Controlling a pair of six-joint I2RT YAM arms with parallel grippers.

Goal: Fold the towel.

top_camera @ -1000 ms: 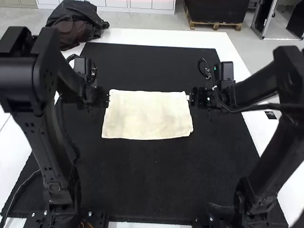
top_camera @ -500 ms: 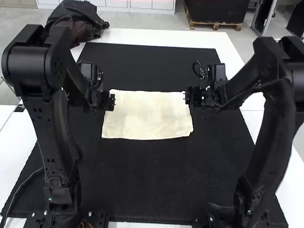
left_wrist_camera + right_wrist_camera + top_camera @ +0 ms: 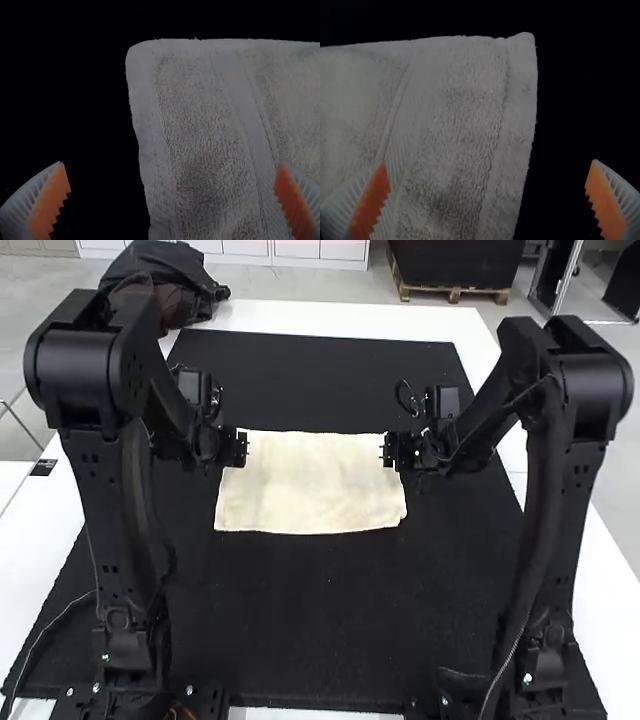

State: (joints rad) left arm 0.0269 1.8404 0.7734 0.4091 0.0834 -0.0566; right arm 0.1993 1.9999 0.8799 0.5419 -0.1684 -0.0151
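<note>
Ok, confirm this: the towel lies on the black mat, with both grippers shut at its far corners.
Not shut: the wrist views show the left gripper and right gripper open. The towel does lie on the black mat, with both at its far corners.

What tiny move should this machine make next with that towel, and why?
I'd guess lowering the left tool and right tool, then closing each on the towel by a side edge, near the far corners. The towel lies flat, and both tools are open, each with one finger over cloth and the other over the dark mat.
</note>
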